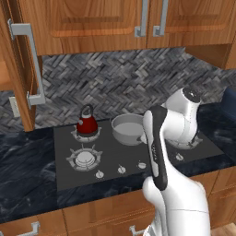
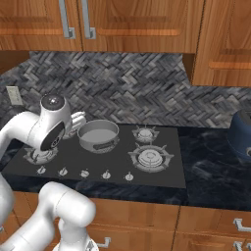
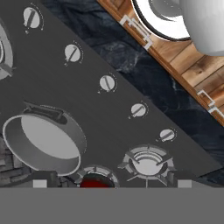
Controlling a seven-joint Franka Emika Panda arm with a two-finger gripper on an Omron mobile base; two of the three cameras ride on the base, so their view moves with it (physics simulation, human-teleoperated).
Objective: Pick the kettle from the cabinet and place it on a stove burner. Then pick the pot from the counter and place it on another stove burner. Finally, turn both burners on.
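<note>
The dark red kettle [image 1: 86, 122] stands on the rear left burner, and in the hand view its red lower body shows at the bottom edge. Beside it, the grey steel pot [image 1: 128, 129] [image 2: 98, 135] [image 3: 43, 142] sits on the rear middle burner. The front left burner [image 1: 84, 158] [image 3: 146, 162] is bare. My gripper [image 3: 111, 184] hangs open above the cooktop with nothing between its fingers, looking down on the row of knobs [image 3: 107, 82]. The cabinet door [image 1: 20, 69] stands open at the left.
Front knobs [image 1: 121, 169] [image 2: 84, 173] line the cooktop's near edge. Two free burners [image 2: 150, 158] lie on its right side. Black counter [image 1: 23, 166] [image 2: 211, 162] flanks the cooktop. A dark blue appliance [image 2: 241, 133] stands at the far right. My arm [image 1: 184, 115] covers the cooktop's right part.
</note>
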